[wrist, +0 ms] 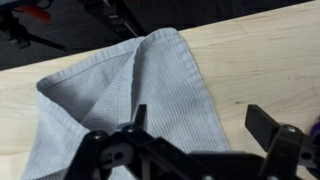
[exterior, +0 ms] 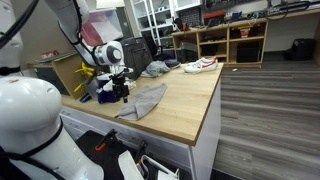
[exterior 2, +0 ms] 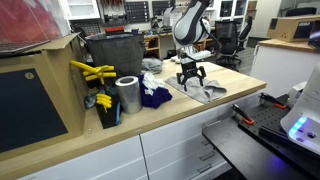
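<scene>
- Tabletop [exterior: 190,100]: light wood, spans the centre of the frame in an exterior view.
- Grey cloth [wrist: 130,90]: lies on the wood at left and centre of the wrist view. A raised fold runs from its upper corner down toward the frame bottom.
- Gripper [wrist: 200,125]: low over the cloth's lower-right edge, jaws apart, nothing between them. One finger is above the fabric, the other above bare wood at right. There is no contact.
- Judgement: approach stage, before a grasp. The next move calls for a shift toward frame left, then descent astride the fold.
- Blue cloth [exterior 2: 153,97]: crumpled, left of the gripper, apart from it.
</scene>
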Robot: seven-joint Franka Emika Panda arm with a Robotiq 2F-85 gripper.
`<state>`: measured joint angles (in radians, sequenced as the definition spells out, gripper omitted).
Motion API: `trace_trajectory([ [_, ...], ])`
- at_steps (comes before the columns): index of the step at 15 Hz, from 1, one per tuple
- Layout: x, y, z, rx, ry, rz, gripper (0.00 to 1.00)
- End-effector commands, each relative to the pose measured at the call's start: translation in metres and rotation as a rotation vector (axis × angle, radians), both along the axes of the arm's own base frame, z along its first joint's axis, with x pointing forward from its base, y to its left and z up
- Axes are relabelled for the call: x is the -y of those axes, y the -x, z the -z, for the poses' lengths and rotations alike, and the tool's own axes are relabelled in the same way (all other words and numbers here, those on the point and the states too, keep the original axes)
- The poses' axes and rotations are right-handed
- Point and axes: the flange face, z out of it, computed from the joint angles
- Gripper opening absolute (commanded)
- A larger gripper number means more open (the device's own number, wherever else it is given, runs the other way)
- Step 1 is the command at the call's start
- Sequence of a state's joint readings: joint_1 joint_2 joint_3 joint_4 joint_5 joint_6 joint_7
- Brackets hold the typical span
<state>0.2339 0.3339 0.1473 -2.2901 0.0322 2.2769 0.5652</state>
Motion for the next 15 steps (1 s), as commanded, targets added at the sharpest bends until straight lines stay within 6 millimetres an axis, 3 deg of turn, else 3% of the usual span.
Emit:
trace_trajectory([
  [1, -0.015, -0.006, 0.003, 0.007, -0.013, -0.119, 1.00],
  [8, -0.037, 0.004, 0.018, -0.028, -0.023, -0.259, 1.00],
  [15, -0.036, 0.025, 0.040, -0.109, -0.011, -0.338, 1.00],
])
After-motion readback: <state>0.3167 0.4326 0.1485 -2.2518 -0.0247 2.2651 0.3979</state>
